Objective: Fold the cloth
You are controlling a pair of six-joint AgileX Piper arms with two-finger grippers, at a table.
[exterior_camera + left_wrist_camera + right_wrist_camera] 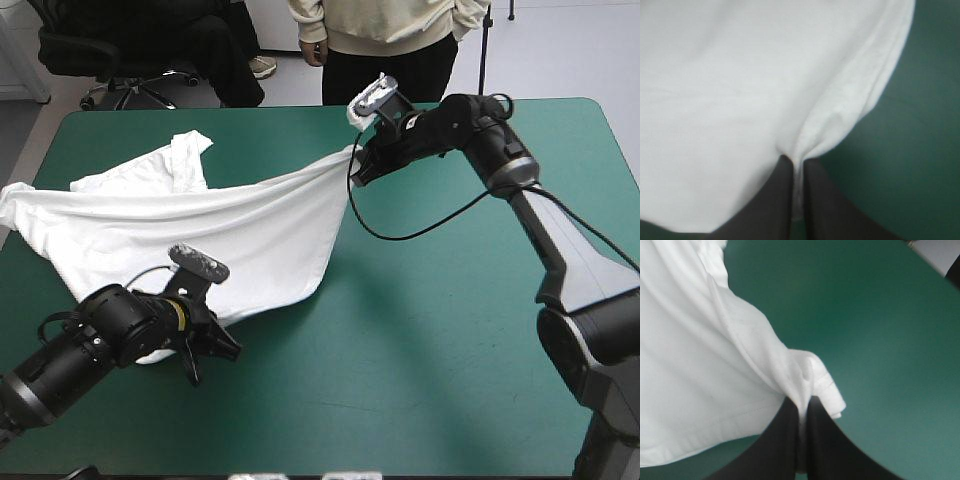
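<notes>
T-shirt (230, 225) stretches between my left claw (794, 161) and right claw (801, 402), each clamped on a thin edge; a sharp tug could slip either pinch free.

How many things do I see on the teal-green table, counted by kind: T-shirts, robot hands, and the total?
T-shirt: 1
Robot hands: 2, the left hand and the right hand, each shut on the T-shirt
Total: 3
</notes>
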